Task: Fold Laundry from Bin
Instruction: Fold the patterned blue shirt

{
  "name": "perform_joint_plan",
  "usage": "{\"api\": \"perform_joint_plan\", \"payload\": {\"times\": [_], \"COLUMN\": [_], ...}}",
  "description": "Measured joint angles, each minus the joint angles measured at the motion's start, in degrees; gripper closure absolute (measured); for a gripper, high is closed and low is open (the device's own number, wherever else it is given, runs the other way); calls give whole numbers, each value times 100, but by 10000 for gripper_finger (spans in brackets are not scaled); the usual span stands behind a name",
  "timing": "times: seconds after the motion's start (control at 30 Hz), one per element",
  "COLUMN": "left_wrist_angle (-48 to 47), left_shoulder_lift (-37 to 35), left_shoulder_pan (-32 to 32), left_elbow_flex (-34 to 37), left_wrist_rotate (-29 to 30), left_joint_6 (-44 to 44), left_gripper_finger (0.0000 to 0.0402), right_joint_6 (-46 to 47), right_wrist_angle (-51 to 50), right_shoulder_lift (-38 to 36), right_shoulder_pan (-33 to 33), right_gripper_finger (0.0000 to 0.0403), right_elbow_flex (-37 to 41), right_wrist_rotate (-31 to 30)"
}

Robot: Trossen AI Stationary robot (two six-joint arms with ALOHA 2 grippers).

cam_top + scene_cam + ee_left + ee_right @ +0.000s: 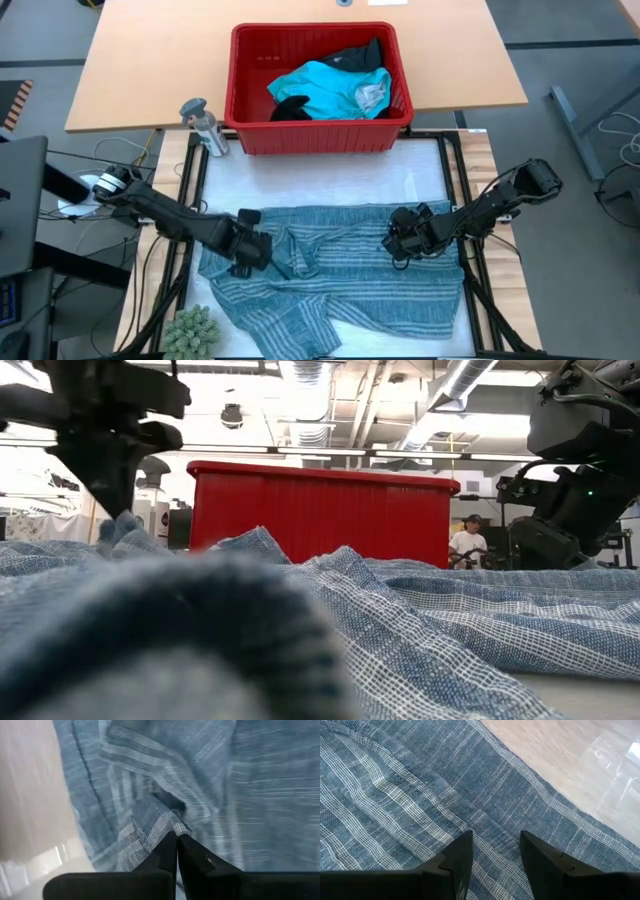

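Observation:
The blue-grey striped garment (340, 280) lies spread and rumpled on the white mat. My left gripper (176, 837) is shut on a ridge of it at the garment's left part (262, 250). My right gripper (495, 840) stands open over the garment's right part (392, 240), close to its far hem. Behind the mat, the red bin (318, 130) stands on the wooden table and holds a turquoise garment (325, 88) and black ones (355, 55). In the low view the bin (320, 510) rises beyond the striped cloth (420, 620). My left gripper pinches a small raised fold of the striped cloth (167, 825) between its two fingers; how many layers I cannot tell. The rest of the garment lies slack on the mat. My right gripper's open fingers (462, 847) stand just at the cloth; I cannot tell whether they touch it.
A small grey bottle (205, 125) stands left of the bin. A green plant (190, 335) sits at the near left corner. Bare mat (330, 180) shows between the bin and the garment. A person (465, 540) is far off in the room.

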State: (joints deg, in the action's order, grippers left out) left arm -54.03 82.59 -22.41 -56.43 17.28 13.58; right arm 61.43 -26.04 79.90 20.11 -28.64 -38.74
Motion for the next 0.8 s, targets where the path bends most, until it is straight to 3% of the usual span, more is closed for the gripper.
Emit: {"api": "perform_joint_plan", "payload": {"times": [0.33,0.57,0.8], "left_wrist_angle": [-84,-14,-2], "left_shoulder_lift": [0,0,0], "left_shoulder_pan": [-415,-462,-468], "left_elbow_flex": [463,744,801], "left_wrist_rotate": [0,-51,-98], "left_joint_6": [1350,1949,2443], "left_gripper_finger": [401,401,401], "right_joint_6": [-635,-1930,-3081], "right_wrist_angle": [715,2628,4377], "right_shoulder_lift": [0,0,0], "right_shoulder_pan": [5,-458,-1360], "right_gripper_finger": [216,216,216], "right_elbow_flex": [0,1,1], "right_wrist_rotate": [114,208,991]}}
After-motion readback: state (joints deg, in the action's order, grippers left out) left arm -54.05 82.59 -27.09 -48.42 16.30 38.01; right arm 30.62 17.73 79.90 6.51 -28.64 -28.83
